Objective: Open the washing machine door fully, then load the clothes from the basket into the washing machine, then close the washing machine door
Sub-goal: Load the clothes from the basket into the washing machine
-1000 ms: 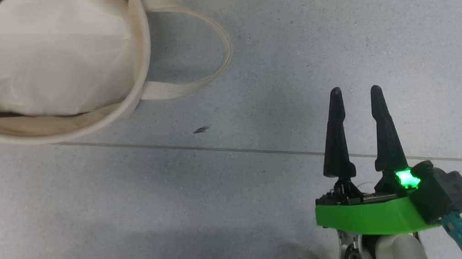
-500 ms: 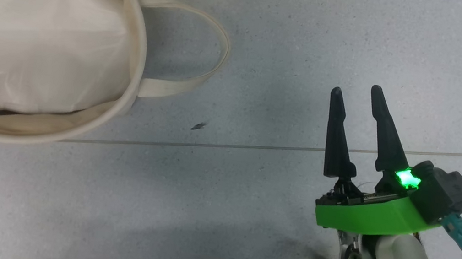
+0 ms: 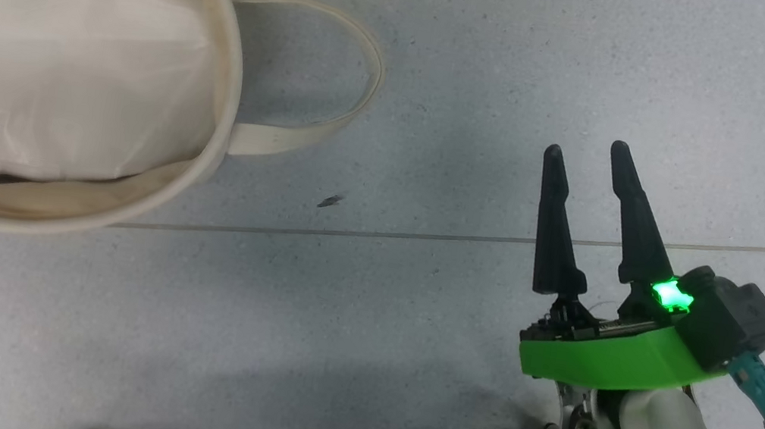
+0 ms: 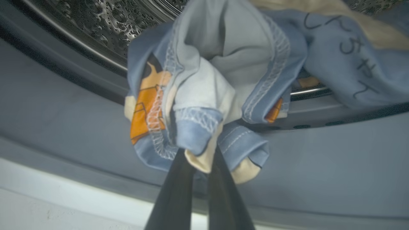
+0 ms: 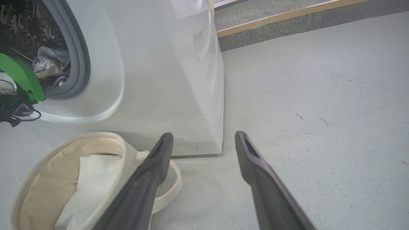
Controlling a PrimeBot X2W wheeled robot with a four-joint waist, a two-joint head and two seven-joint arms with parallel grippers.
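The head camera looks almost straight down at the floor (image 3: 452, 64) from well above, the basket (image 3: 228, 67) cut by its upper left corner and the right pincer (image 3: 587, 149) at its lower right. The right wrist camera sits low, facing along that floor toward the washing machine (image 5: 166, 80); it shares the basket, the white cloth bundle (image 3: 69, 57) and the floor with the head view. The left wrist camera is close against the washer's mouth, looking along the left pincer (image 4: 199, 153) at the clothes (image 4: 204, 73), grey seal (image 4: 64, 105) and drum (image 4: 96, 19); the right wrist view catches this same opening from farther off, at its left edge
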